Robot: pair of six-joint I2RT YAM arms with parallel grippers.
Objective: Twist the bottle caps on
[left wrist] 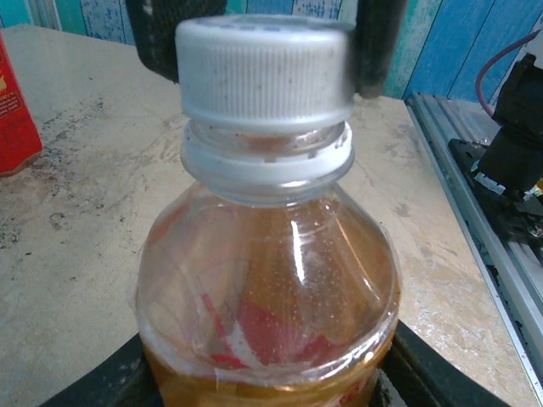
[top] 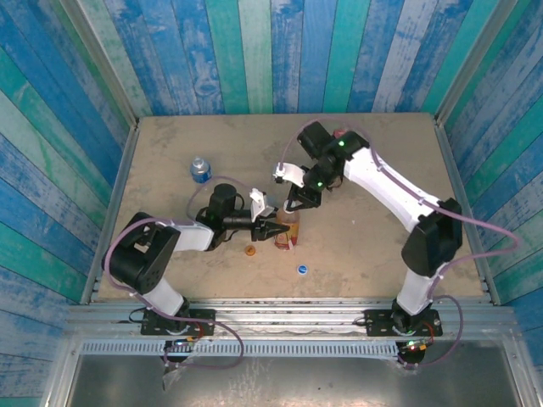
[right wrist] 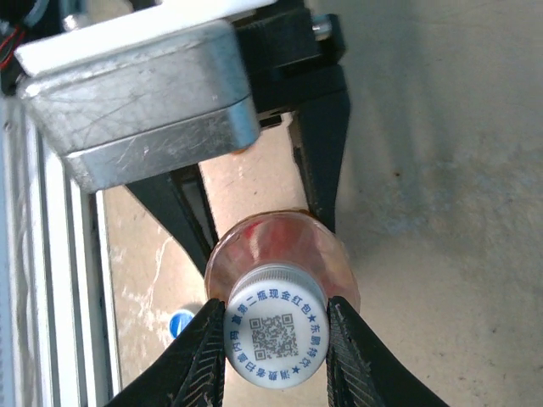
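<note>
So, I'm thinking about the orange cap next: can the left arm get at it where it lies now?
Probably not yet. The orange cap lies on bare table close beside the left gripper, but that gripper is shut on the tea bottle.

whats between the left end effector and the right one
The amber bottle: the left end effector grips its body, the right end effector pinches its white cap, seen in the top and right wrist views.

Your left arm lies low across the lower left of the top view, its left gripper [top: 273,231] closed on the tea bottle [left wrist: 267,288]. Your right arm reaches in from the right, wrist tipped down, and the right gripper [top: 297,202] has its fingers [right wrist: 204,356] pinched on the white cap [right wrist: 273,335].
</note>
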